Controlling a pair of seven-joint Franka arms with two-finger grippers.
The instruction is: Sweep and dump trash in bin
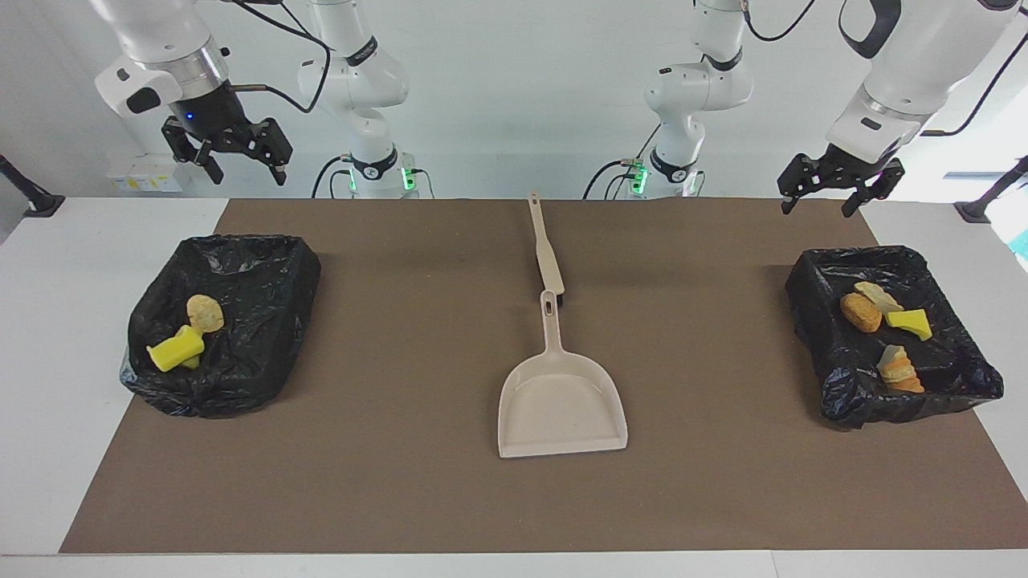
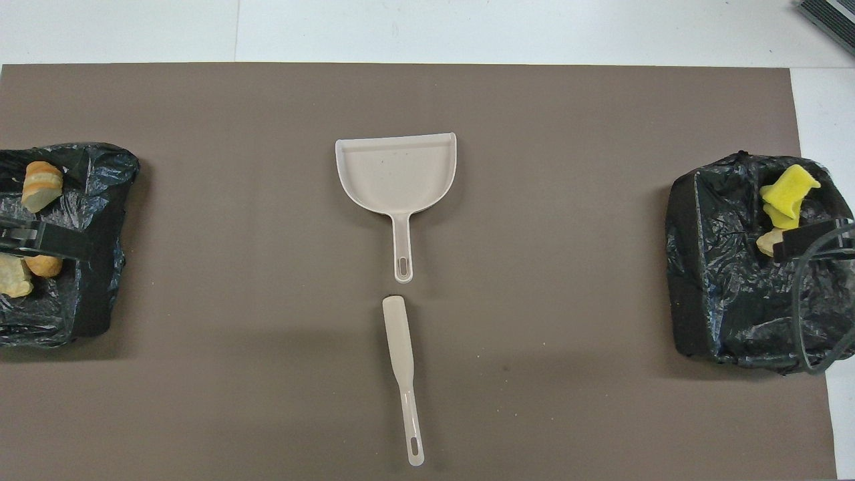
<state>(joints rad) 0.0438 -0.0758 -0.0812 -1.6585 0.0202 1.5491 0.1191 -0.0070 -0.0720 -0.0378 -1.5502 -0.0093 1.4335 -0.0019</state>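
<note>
Trash (image 1: 883,321) sits in two bins on the bench (image 1: 48,337), and none of it lies on the brown mat (image 1: 401,482). Each bin is lined with a crinkly, shiny black bag. The bin at the left arm's end (image 1: 948,377) holds four scraps: a round brown crusty bit, a pale flat bit, a yellow spongy wedge and a striped tan chunk. The bin at the right arm's end (image 1: 241,321) holds one yellow spongy lump (image 1: 173,351) and one tan bumpy bit (image 1: 204,312), touching each other.

One beige dustpan (image 1: 562,405) lies flat in the middle of the mat. It is smooth plastic, wide at the mouth, with a thin handle pointing toward the robots. One beige brush (image 1: 546,249) lies in line with it, nearer to the robots, its wide end right by the dustpan handle.

Two pincers hang in the air. The left pincer (image 1: 827,205) is up over the robots' edge of its bin, fingers spread, holding nothing. The right pincer (image 1: 247,170) is up high above its own bin's end of the bench, fingers spread too, holding nothing.
</note>
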